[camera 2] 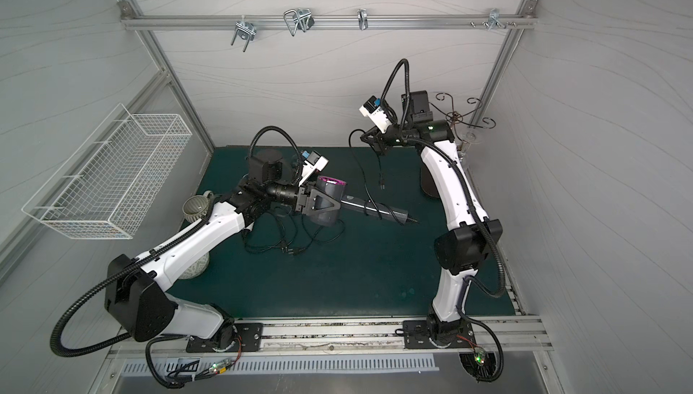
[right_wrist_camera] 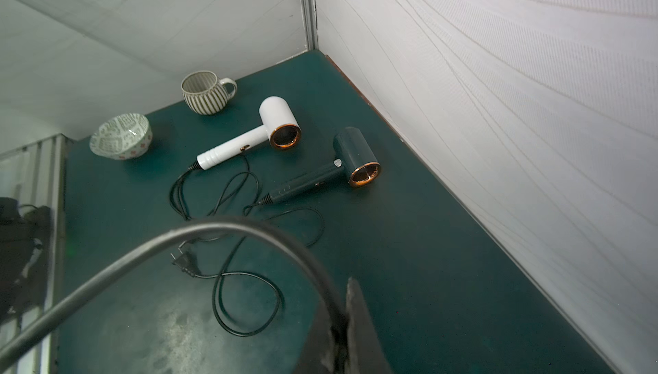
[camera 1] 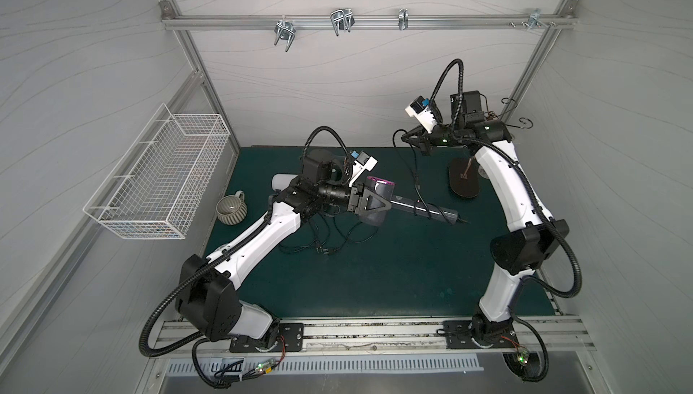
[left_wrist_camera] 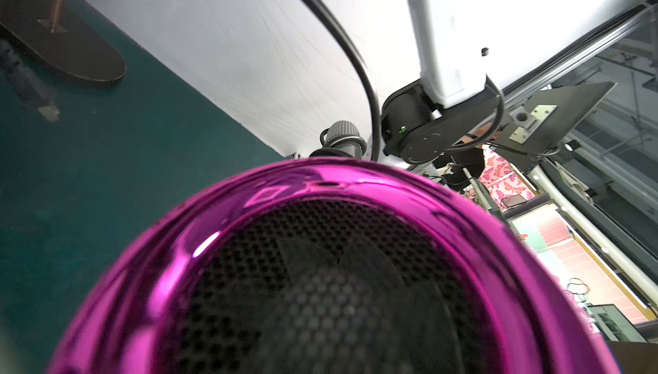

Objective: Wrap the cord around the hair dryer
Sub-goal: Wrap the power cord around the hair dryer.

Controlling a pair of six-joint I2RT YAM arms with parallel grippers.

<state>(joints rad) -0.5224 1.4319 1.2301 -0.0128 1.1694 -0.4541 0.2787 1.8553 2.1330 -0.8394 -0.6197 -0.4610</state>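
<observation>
A grey hair dryer with a shiny magenta rim is held above the green mat. My left gripper is shut on its barrel, and the handle points toward the right arm. The black cord loops around the handle and rises to my right gripper, which is shut on it high near the back wall. The plug dangles below that gripper. The left jaws are hidden in the left wrist view.
A white hair dryer and a dark green one lie at the back left with loose cords. Nearby are a striped mug, a bowl, a wire basket on the left wall and a black stand base.
</observation>
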